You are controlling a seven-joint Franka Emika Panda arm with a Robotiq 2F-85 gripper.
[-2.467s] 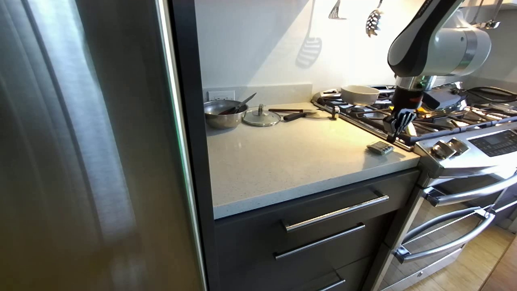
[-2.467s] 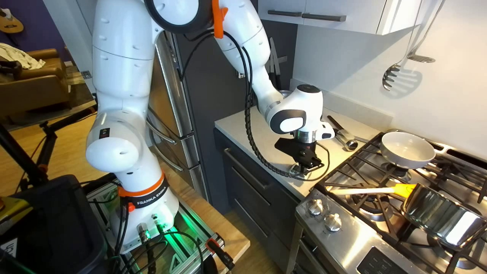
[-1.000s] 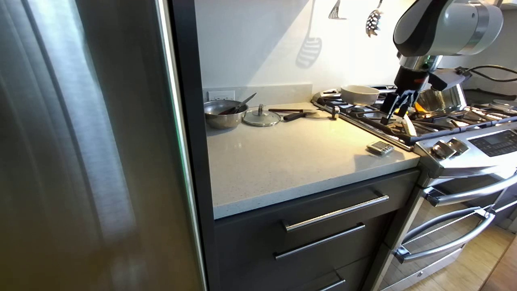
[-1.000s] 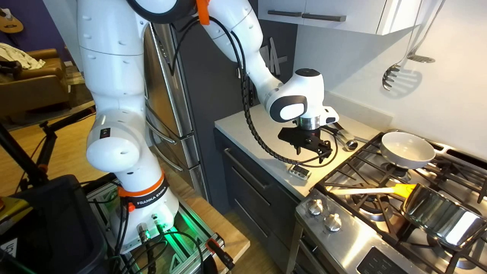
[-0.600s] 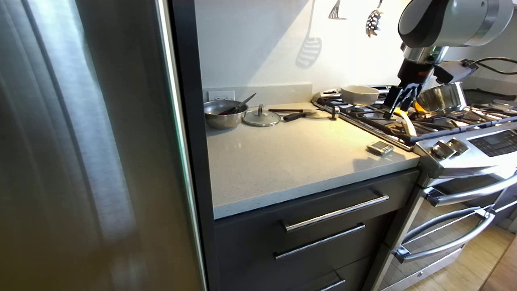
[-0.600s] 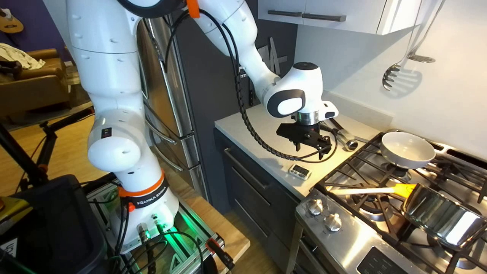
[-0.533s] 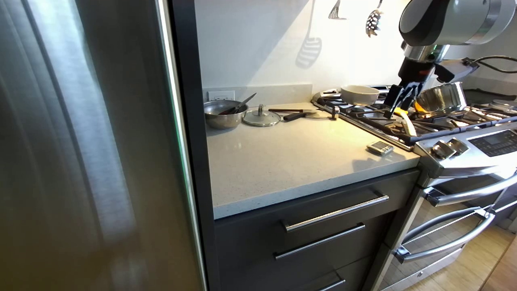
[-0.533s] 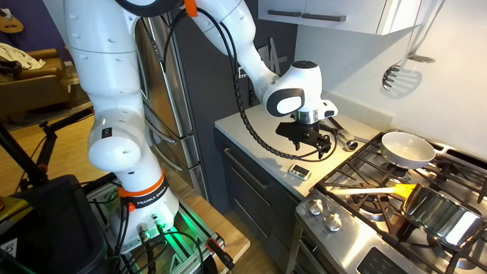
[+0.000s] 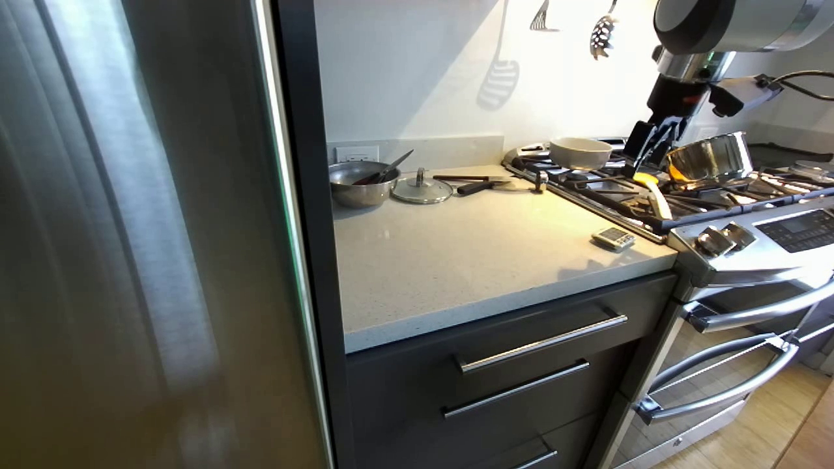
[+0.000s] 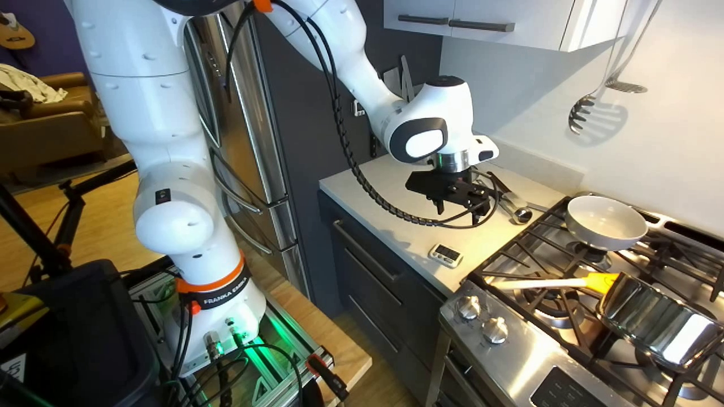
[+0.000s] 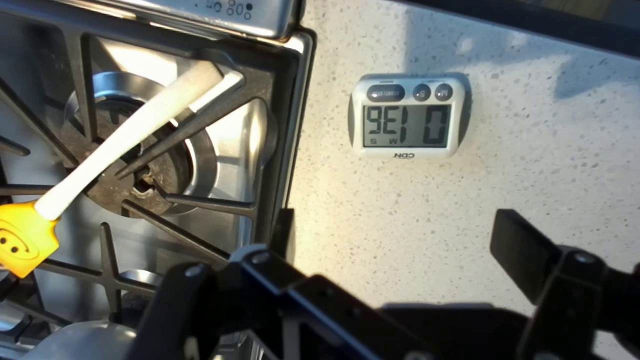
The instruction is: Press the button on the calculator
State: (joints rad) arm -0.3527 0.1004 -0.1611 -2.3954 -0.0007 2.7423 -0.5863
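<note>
The calculator (image 11: 405,117) looks like a small white digital timer with a grey display. It lies flat on the pale counter, near the stove edge, in both exterior views (image 9: 614,239) (image 10: 445,255). Along one side sit three dark buttons (image 11: 385,93); the digits appear upside down in the wrist view. My gripper (image 11: 395,225) is open, its black fingers wide apart with only countertop between them. In an exterior view the gripper (image 10: 458,215) hangs well above the counter, apart from the calculator and farther toward the back wall.
The gas stove (image 10: 560,305) borders the counter, bearing a white bowl (image 10: 605,221), a steel pot (image 10: 659,322) and a yellow spatula (image 11: 25,235). Farther along the counter are a steel bowl (image 9: 365,185), a glass lid (image 9: 422,189) and several utensils. The cable (image 10: 362,181) loops beside the arm.
My gripper was down at the calculator, partly covering it. It has since risen and drawn back from it, leaving the calculator in place and fully visible.
</note>
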